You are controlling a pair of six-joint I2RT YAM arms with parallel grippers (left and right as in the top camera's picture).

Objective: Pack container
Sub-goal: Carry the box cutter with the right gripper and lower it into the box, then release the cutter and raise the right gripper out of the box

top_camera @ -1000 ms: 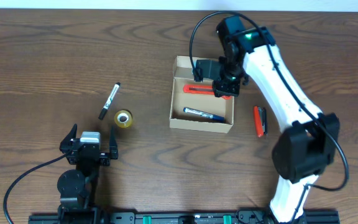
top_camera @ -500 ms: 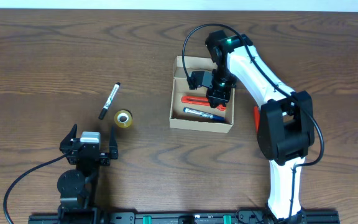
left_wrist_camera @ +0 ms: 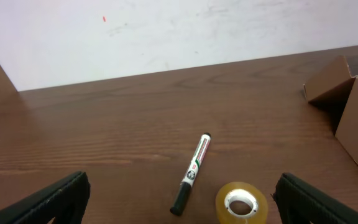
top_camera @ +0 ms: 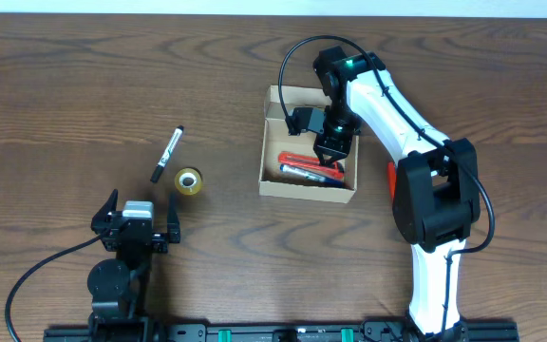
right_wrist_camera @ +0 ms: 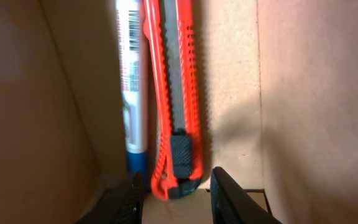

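Observation:
The tan cardboard container [top_camera: 272, 142] stands open at the table's middle, its flap up at the far side. Inside lie a red utility knife [top_camera: 295, 160] and a blue pen [top_camera: 304, 174], side by side. My right gripper [top_camera: 333, 152] is down inside the box. In the right wrist view it [right_wrist_camera: 178, 202] is open, its fingers [right_wrist_camera: 129, 199] standing either side of the knife's [right_wrist_camera: 174, 93] end without gripping it, with the pen [right_wrist_camera: 132, 81] beside. My left gripper [top_camera: 136, 223] is open and empty at the front left.
A black-and-white marker [top_camera: 167, 152] and a yellow tape roll [top_camera: 189, 181] lie left of the box; both show in the left wrist view, marker [left_wrist_camera: 192, 171] and tape [left_wrist_camera: 242, 202]. A red-and-black stapler [top_camera: 394, 182] lies right of the box, partly under my right arm.
My right gripper carried the red knife down into the box and let it go; the knife now lies beside the blue pen. The left arm has not moved.

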